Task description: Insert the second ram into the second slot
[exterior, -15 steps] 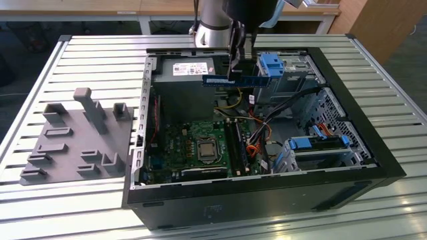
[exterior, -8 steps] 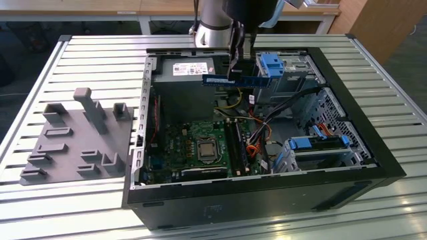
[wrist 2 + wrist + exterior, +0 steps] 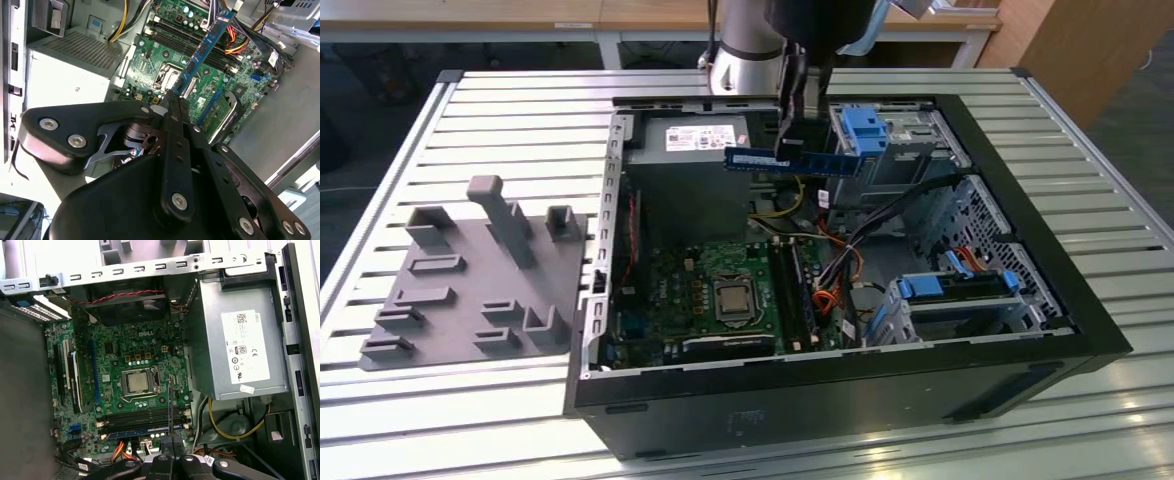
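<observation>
**Above the open case [image 3: 854, 400], the second ram [image 3: 754, 159] hangs in the gripper [image 3: 798, 150]**

On the exterior view's left we see a grey block of pegs and pockets [image 3: 467, 285] lying on the slatted metal table [image 3: 507, 110], well apart from the work. Next comes the black computer case, lying on its side with its cover off. Within it, the green motherboard [image 3: 707, 290] takes up the near left part, and the grey power supply [image 3: 694, 150] sits beyond it. The memory slots [image 3: 795, 290] run up and down the picture along the board's right edge.

Just past the power supply's right end we find the gripper, its fingers drawn narrow and pinching the second ram somewhere about its middle. The blue stick is held clear of the board and sits in no slot. Its long axis lies about level and runs from the exterior view's left to its right, crosswise to the slots below.

In the second wrist view the stick [image 3: 205, 47] reaches away from the fingertips [image 3: 175, 112], with the motherboard behind it. In the first wrist view we see it edge-on as a thin dark line [image 3: 170, 400] over the slots.

Just right of the stick stands a light-blue drive-bay clip [image 3: 865, 135]. Another [image 3: 941, 287] sits lower in the case's right part.
</observation>
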Action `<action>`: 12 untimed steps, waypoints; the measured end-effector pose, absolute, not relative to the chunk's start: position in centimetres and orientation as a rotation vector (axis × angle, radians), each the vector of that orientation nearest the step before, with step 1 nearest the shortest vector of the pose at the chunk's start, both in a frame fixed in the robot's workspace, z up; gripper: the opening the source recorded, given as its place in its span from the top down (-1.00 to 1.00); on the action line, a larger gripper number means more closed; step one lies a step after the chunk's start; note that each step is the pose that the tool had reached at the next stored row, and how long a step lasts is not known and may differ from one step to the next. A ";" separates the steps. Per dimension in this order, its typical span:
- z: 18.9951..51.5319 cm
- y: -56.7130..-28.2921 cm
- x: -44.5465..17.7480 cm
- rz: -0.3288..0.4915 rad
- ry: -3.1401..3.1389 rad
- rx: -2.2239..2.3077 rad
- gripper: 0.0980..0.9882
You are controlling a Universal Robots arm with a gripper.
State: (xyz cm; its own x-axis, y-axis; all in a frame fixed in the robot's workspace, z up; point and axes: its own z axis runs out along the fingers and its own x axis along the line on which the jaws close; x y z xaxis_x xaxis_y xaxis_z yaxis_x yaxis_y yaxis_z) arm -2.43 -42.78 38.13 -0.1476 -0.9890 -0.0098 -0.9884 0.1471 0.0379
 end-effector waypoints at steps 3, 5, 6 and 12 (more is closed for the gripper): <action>38.1 -42.8 -2.4 -0.055 -2.377 2.027 0.96; 38.1 -42.8 -2.4 -0.055 -2.386 2.017 0.96; 38.1 -42.8 -2.4 -0.055 -2.390 2.012 0.96; 38.1 -42.8 -2.4 -0.055 -2.414 1.984 0.96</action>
State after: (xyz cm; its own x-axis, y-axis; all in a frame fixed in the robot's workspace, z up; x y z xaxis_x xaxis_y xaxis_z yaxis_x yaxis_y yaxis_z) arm -2.43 -42.78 38.13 -0.1935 -0.9811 -0.0098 -0.9805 0.1930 0.0379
